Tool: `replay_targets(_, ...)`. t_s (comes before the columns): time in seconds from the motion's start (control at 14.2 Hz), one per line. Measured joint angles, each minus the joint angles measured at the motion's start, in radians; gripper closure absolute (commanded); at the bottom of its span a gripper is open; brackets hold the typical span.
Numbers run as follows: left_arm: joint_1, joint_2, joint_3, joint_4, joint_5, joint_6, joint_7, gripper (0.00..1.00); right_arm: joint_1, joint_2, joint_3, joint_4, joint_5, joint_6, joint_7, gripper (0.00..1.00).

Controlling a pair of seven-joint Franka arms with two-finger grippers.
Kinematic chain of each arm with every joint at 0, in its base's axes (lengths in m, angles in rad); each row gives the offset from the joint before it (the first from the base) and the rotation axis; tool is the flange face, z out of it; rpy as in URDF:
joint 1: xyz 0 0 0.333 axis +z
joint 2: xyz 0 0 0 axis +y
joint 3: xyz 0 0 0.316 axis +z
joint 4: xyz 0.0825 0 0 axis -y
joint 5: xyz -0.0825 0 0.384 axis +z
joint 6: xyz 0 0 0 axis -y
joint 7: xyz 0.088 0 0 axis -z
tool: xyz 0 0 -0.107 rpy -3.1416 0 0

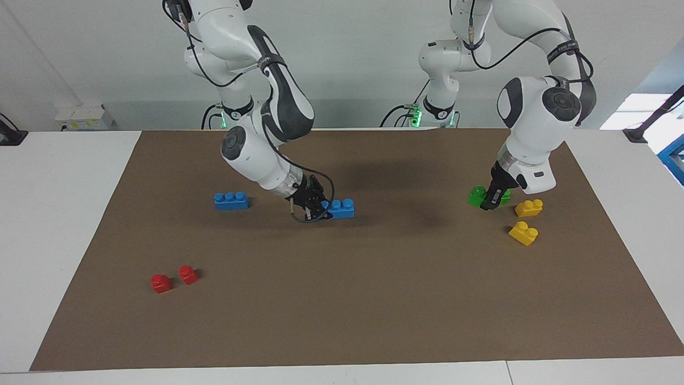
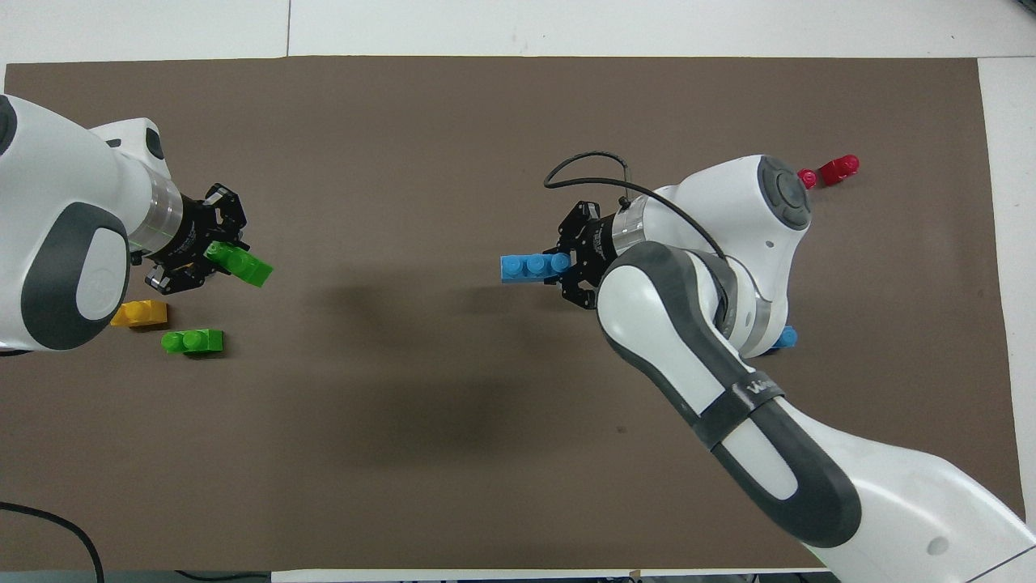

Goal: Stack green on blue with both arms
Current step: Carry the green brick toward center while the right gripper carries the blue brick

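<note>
My right gripper [image 1: 314, 207] [image 2: 569, 271] is shut on one end of a blue brick [image 1: 342, 208] [image 2: 530, 267], held above the mat's middle. The second blue brick [image 1: 231, 200] lies toward the right arm's end and is mostly hidden under that arm in the overhead view [image 2: 787, 338]. My left gripper [image 1: 494, 199] [image 2: 212, 261] is shut on a green brick [image 1: 475, 195] [image 2: 239, 265], held tilted well above the mat. The second green brick [image 1: 505, 197] [image 2: 193, 342] lies on the mat beside it, nearer to the robots.
Two yellow bricks [image 1: 529, 207] [image 1: 523, 233] lie close to the left gripper, toward the left arm's end; one also shows in the overhead view [image 2: 139, 313]. Two small red bricks [image 1: 160, 283] [image 1: 188, 274] [image 2: 838, 168] lie far from the robots at the right arm's end.
</note>
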Motion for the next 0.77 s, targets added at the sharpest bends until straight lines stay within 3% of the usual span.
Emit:
replay_targets(0.28,-0.015,-0.016,-0.059,0.017,-0.003,-0.047,-0.095,1.00,0.059,0.018,-0.001,-0.079,0.000,0.135,0.003,1.00)
replay_targets(0.49,-0.063,-0.016,-0.082,0.033,0.003,-0.043,-0.322,1.00,0.083,0.040,0.000,-0.110,0.010,0.180,0.000,1.00)
replay_targets(0.77,-0.155,-0.013,-0.089,0.041,0.005,0.035,-0.655,1.00,0.087,0.041,-0.003,-0.144,0.282,0.203,-0.202,1.00)
